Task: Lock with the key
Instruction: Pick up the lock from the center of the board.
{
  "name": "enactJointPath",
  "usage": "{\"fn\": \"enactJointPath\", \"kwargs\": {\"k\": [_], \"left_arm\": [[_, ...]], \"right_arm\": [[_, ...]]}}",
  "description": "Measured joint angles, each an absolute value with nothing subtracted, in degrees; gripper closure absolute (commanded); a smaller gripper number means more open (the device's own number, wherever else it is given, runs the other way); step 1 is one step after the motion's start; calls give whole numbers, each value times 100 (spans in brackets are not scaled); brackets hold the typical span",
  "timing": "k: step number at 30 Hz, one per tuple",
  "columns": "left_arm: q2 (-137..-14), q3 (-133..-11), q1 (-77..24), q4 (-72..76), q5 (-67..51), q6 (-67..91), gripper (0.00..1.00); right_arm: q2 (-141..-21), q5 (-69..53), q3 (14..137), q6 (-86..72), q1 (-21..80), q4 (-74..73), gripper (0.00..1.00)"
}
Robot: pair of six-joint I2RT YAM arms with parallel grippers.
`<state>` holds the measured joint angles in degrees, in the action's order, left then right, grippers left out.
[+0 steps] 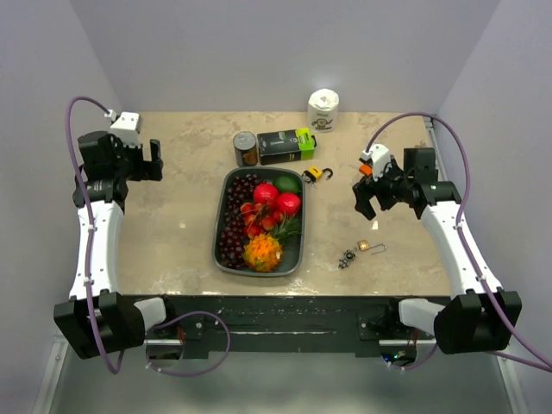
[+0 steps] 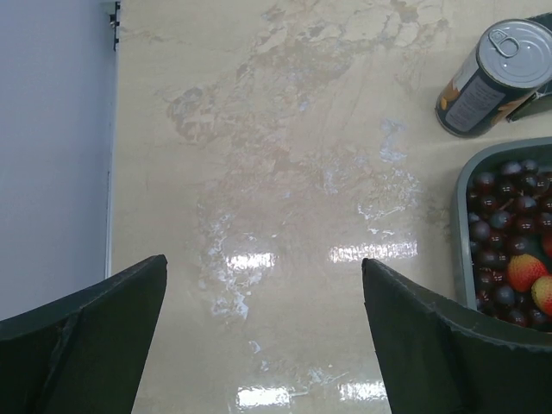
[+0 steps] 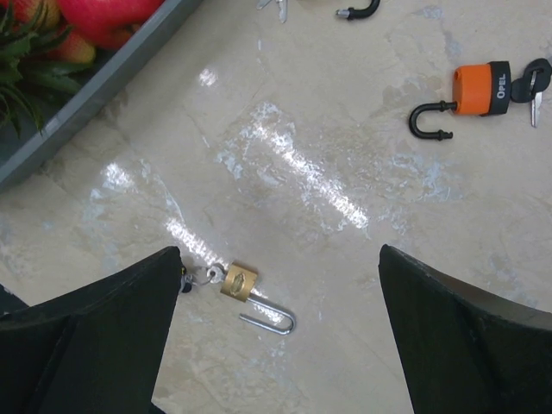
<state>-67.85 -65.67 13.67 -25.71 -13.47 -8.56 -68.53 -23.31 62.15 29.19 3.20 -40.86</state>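
A small brass padlock [image 3: 239, 281] lies on the table with its silver shackle [image 3: 272, 321] swung open. A key and ring [image 3: 201, 276] stick out of its base and run behind my finger. In the top view the brass padlock [image 1: 364, 247] lies just nearer than my right gripper [image 1: 366, 197], with a key bunch [image 1: 348, 257] beside it. My right gripper [image 3: 280, 259] is open and hovers above it, the lock close to the left finger [image 3: 103, 328]. An orange padlock [image 3: 479, 90] with a black key [image 3: 526, 82] lies open further off. My left gripper [image 2: 264, 260] is open over bare table.
A grey tray [image 1: 221, 226] of grapes and fruit sits mid-table, and its rim [image 3: 95, 93] shows in the right wrist view. A tin can [image 2: 492, 78], a black and green box [image 1: 285, 145] and a white roll [image 1: 323, 109] stand behind it, and a yellow padlock [image 1: 312, 174] lies by its back right corner.
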Motion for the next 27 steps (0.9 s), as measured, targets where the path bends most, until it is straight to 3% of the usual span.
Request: {"fn": "enactJointPath", "kwargs": {"k": [14,27], "left_arm": [[-6814,-6589,1070,-2985,-2320,-1616,1],[-6829,-6589,550,-3236,-2687,-1868,1]], "right_arm": [[-7229,-2657,6462,5693,320,-5544,1],[-8132,-2344,5902,9275,320,-6176,12]]}}
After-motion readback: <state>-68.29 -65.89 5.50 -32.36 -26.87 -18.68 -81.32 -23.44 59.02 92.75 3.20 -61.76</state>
